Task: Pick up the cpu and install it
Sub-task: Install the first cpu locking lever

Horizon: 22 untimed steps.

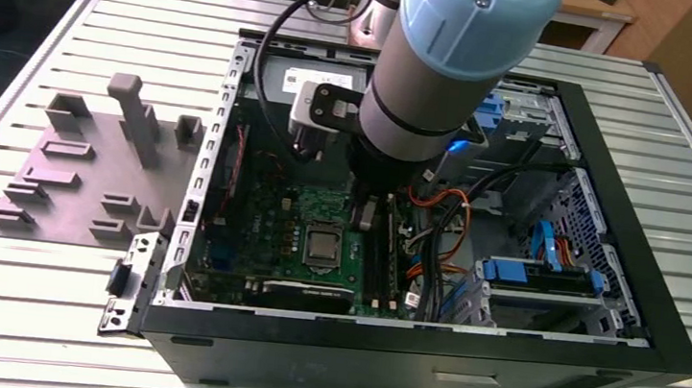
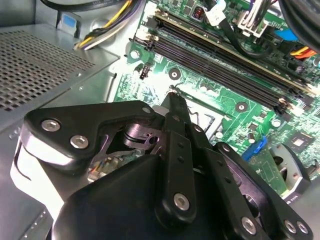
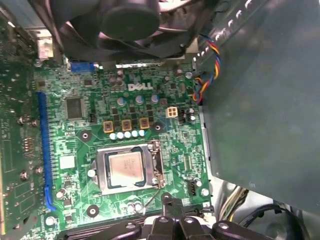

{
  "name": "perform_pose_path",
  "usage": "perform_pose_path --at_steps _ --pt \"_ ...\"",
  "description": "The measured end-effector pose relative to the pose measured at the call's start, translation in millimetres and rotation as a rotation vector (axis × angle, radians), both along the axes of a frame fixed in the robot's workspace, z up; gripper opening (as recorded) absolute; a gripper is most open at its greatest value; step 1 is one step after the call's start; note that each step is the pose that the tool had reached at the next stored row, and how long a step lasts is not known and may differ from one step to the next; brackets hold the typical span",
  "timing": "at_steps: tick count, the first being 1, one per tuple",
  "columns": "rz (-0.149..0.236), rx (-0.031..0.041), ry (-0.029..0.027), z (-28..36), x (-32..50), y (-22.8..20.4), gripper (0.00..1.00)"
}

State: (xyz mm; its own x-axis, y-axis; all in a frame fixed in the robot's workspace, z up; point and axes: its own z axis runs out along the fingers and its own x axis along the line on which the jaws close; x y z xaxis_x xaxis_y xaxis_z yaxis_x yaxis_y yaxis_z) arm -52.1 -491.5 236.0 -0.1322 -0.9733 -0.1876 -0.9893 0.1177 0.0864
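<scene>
The cpu [image 3: 125, 167], a small square chip with a silvery top, lies flat in the metal-framed socket [image 3: 102, 172] of the green motherboard [image 3: 75, 145]. In the exterior view the cpu [image 1: 319, 242] sits in the board's middle, inside the open computer case [image 1: 642, 312]. My gripper [image 1: 369, 214] hangs just above the board, beside the socket and apart from the chip. In both wrist views its black fingers [image 2: 174, 107] come together at the tip with nothing between them. The gripper [image 3: 169, 200] ends next to the socket's thin wire lever [image 3: 150, 200].
A black fan [image 3: 125, 22] overhangs the board's far end. Long memory slots [image 2: 225, 55] and orange and black cables [image 1: 440, 214] run beside the socket. A blue card slot [image 3: 44, 150] and a drive cage [image 1: 544, 273] flank the board. A grey fixture [image 1: 91, 167] stands outside the case.
</scene>
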Motion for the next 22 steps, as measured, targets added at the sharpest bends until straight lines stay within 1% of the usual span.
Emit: perform_pose_path --at_steps 3,6,12,17,22 --pt "0.017 0.0 -0.0055 0.0 -0.5 -2.2 0.11" --pt "0.034 0.0001 -0.0083 -0.2 -0.9 -4.5 0.11" --pt "0.047 0.0001 -0.0096 -0.8 -1.0 -9.0 0.11" --pt "0.053 0.0001 -0.0101 -0.9 -1.0 -10.9 0.11" --pt "0.058 0.0002 -0.0105 -1.0 -0.9 -11.5 0.11"
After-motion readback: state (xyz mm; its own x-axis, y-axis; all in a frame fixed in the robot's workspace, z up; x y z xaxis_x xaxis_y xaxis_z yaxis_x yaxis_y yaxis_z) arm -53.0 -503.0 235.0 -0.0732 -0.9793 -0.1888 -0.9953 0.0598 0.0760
